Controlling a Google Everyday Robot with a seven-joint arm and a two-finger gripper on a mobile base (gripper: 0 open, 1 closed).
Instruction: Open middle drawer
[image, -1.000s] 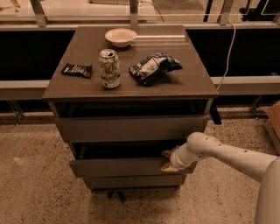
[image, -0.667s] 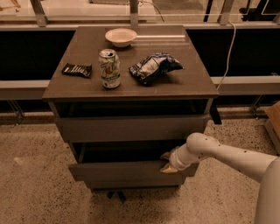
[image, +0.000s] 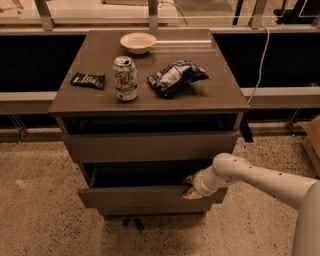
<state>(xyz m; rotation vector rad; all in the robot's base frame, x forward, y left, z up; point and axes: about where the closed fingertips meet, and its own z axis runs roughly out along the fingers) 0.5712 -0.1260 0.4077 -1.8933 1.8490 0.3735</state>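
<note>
Middle drawer: the second of the stacked grey-brown fronts of the cabinet. It stands pulled out towards the camera, with a dark gap showing behind its upper edge.
Gripper: at the right end of the middle drawer's front, on its upper lip. One tan tip sits behind the panel and one before it, so the jaws appear pinched on the lip. The fronts have no handles, so the lip is the only place to grip.
Arm: reaches in low from the right, roughly level with the front. This likely lets the pull run straight along the slides.
Top drawer: just above, slightly proud of the carcass, and not touched by the gripper.
Cabinet top: carries a bowl, a drink can, a crumpled snack bag and a dark wrapped bar. All are well clear of the work below.
Change from one second ago: the middle front has moved further out and now sits lower in the view. The gap behind it is wider, and the front beneath is almost covered. The gripper has travelled with it, and the items on top are unmoved.
Progress: judged largely open, with a little travel perhaps left.
</note>
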